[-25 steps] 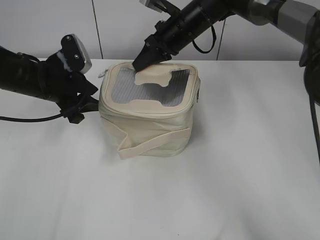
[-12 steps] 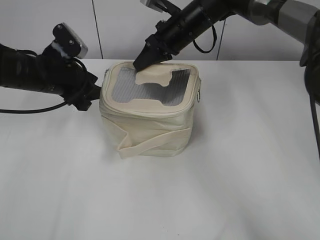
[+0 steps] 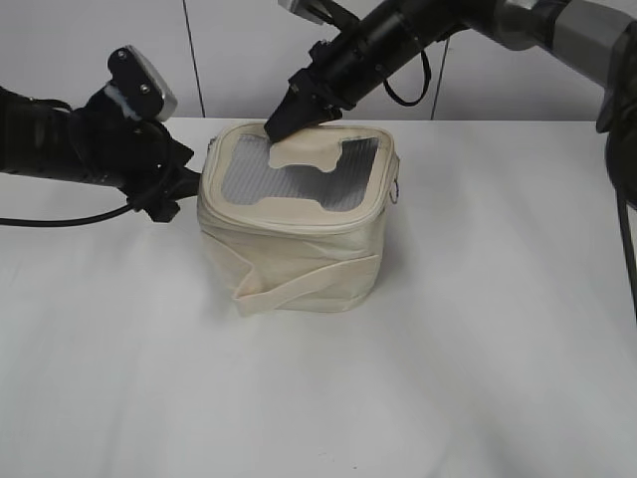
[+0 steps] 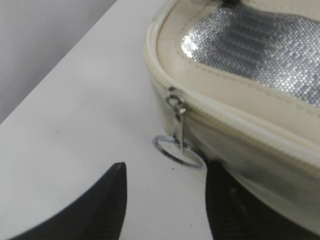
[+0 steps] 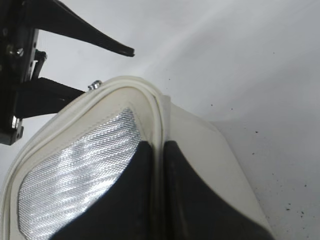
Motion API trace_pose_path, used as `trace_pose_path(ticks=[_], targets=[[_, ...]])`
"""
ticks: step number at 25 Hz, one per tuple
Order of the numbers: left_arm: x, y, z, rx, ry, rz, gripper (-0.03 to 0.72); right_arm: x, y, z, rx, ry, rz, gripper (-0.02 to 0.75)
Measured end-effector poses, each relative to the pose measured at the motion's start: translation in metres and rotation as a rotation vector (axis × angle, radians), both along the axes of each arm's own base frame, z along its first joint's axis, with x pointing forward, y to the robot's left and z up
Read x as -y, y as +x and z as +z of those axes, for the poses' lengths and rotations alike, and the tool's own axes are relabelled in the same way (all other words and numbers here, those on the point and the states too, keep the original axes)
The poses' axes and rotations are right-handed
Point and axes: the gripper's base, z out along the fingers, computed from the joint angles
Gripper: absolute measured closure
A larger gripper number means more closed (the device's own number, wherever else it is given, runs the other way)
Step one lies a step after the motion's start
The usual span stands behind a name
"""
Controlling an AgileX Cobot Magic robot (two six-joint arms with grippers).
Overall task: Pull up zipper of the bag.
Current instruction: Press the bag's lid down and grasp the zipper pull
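The cream bag point(image 3: 299, 239) stands mid-table, its lid showing a grey window and H patch. The zipper track point(image 4: 235, 120) runs round the lid rim. One silver slider point(image 4: 175, 102) sits at the lid's left corner, its ring pull point(image 4: 177, 150) hanging down. My left gripper point(image 4: 165, 200) is open, its fingers point(image 4: 107, 205) apart just below the ring, not touching it; it also shows in the exterior view point(image 3: 179, 189). My right gripper point(image 5: 159, 165) is shut on the lid's rear rim point(image 5: 159, 120); it also shows in the exterior view point(image 3: 284, 119). A second slider point(image 3: 397, 185) hangs on the bag's right side.
A cream strap point(image 3: 299, 284) crosses the bag's front side. The white table point(image 3: 478, 349) spreads round the bag. A light wall point(image 3: 239, 50) stands behind. A black cable point(image 3: 60, 221) trails from the left arm.
My left gripper has shifted only slightly beside the lid's left corner. The right gripper has kept its hold on the rear rim.
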Motion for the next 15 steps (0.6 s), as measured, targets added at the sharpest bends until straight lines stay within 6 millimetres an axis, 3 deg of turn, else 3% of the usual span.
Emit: trace_pose_path(ticks=[7, 15], targets=[[-0.006, 0.008, 0.005, -0.062, -0.081, 0.134, 0.299, 0.0, 0.0, 0.0, 0.0, 0.0, 0.001, 0.691], [-0.046, 0.012, 0.006, -0.153, -0.276, 0.218, 0.299, 0.0, 0.0, 0.0, -0.001, 0.0, 0.0, 0.692]])
